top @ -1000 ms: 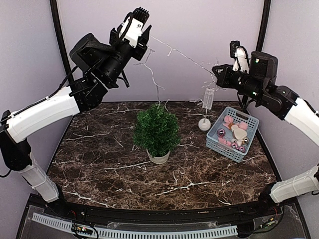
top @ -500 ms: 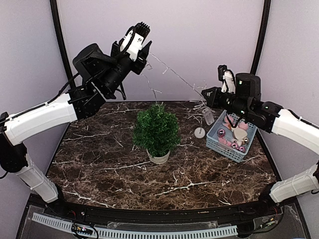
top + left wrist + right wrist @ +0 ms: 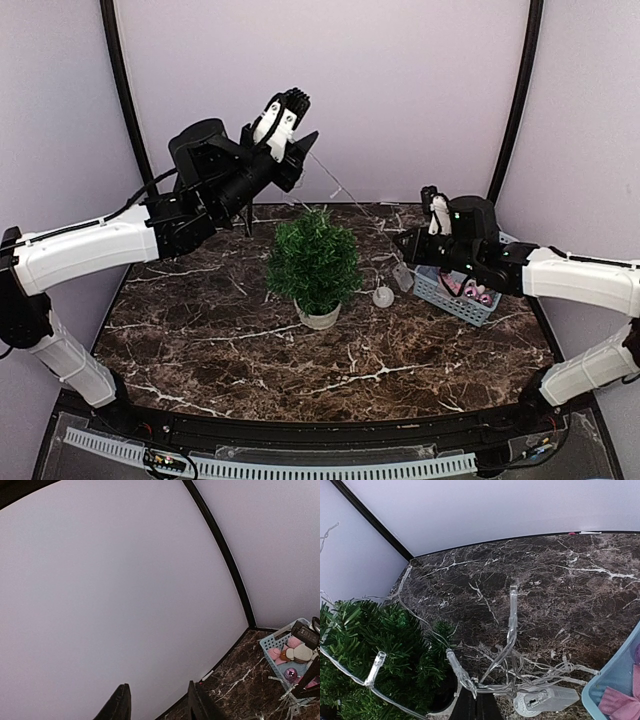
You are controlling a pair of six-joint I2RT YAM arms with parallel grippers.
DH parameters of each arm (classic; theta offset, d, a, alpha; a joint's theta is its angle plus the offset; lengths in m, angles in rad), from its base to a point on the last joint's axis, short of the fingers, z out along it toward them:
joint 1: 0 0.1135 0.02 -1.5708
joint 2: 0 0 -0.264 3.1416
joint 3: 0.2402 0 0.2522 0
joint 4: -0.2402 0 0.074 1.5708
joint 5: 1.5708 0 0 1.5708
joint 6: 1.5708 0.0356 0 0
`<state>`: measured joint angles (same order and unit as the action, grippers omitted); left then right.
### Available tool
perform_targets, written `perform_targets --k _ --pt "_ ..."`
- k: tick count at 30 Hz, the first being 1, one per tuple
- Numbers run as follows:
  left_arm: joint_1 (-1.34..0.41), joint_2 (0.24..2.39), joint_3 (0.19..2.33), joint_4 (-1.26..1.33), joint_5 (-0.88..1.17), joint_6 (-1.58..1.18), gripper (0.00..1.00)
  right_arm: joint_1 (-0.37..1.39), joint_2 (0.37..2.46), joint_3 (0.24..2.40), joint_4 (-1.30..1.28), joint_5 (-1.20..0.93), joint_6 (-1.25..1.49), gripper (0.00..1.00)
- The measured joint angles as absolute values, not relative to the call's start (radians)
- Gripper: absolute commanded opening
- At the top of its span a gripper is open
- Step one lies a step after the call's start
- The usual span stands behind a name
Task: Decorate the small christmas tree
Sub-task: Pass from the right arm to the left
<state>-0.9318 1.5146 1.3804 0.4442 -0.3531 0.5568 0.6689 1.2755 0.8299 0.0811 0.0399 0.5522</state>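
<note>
The small christmas tree (image 3: 315, 262) stands mid-table in its pale pot (image 3: 319, 317); the right wrist view shows it at lower left (image 3: 375, 655). A clear string of lights (image 3: 345, 190) slants from my left gripper (image 3: 305, 145) down to my right gripper (image 3: 403, 243). The right gripper (image 3: 477, 707) is shut on a tangle of that string (image 3: 512, 630), low beside the tree's right side. The string's clear battery box (image 3: 545, 700) hangs in the air under it. My left gripper (image 3: 157, 685) is high behind the tree, jaws apart, the string running out from between them.
A blue basket (image 3: 455, 290) holding pink, cream and shiny ornaments sits at the right, partly behind my right arm, and shows in the left wrist view (image 3: 287, 652). Dark marble tabletop (image 3: 220, 330). Purple walls with black corner posts close in the back.
Both arms came down. The right gripper carried the string down and left toward the tree, lowering the battery box toward the table. The left gripper dropped lower and shifted right.
</note>
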Motion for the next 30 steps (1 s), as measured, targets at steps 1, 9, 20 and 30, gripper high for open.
perform_targets --k 1,9,20,30 --pt "-0.932 1.512 1.379 0.438 -0.349 0.545 0.0 0.669 1.275 0.82 0.089 0.035 0.557 0.0" --pt "-0.931 1.501 1.379 0.406 -0.348 0.487 0.0 0.669 1.279 0.8 0.115 0.01 0.565 0.12" --pt "-0.93 1.409 1.379 0.36 -0.336 0.428 0.0 0.669 1.276 0.8 0.107 -0.005 0.561 0.26" --pt "-0.926 1.349 1.404 0.338 -0.33 0.403 0.0 0.669 1.195 0.799 0.065 0.004 0.552 0.71"
